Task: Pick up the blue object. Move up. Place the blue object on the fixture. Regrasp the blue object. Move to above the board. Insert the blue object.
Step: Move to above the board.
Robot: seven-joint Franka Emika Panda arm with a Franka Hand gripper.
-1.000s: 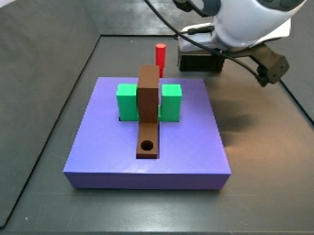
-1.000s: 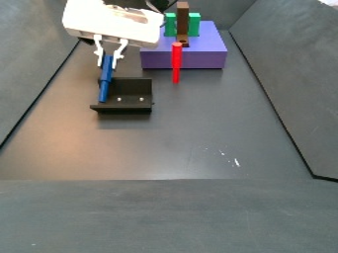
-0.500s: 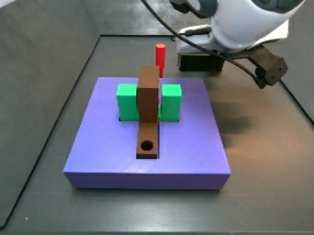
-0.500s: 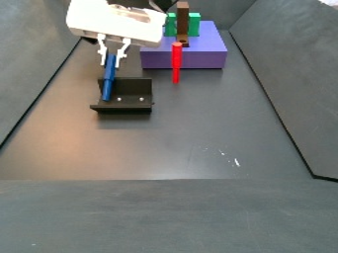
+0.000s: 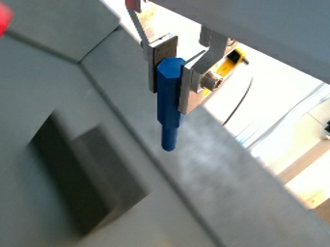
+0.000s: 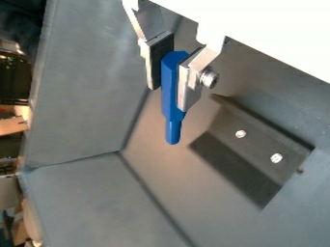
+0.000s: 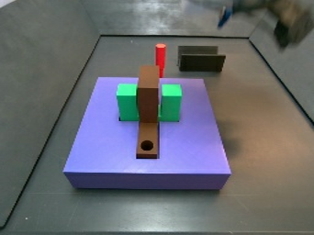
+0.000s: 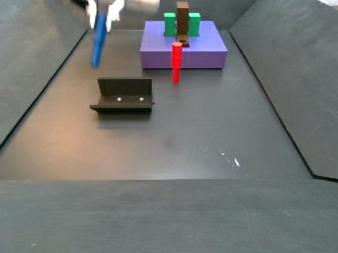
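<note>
The blue object (image 5: 169, 101) hangs upright between the gripper's (image 5: 178, 60) silver fingers (image 5: 160, 50), clamped at its upper end with most of its length hanging free below — both wrist views show the plates pressed against it (image 6: 172, 96). In a side view the peg (image 8: 99, 42) is well above the floor, clear of the fixture (image 8: 123, 96) below it. The board (image 7: 150, 138) — with two green blocks (image 7: 128, 101) and brown strip (image 7: 149, 110) — lies well apart, a red peg (image 8: 177, 58) standing beside it.

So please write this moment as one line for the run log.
gripper: shut on blue peg | position: raised above fixture | peg: hanging upright, clear of fixture | board: hole empty | red peg: standing by board
</note>
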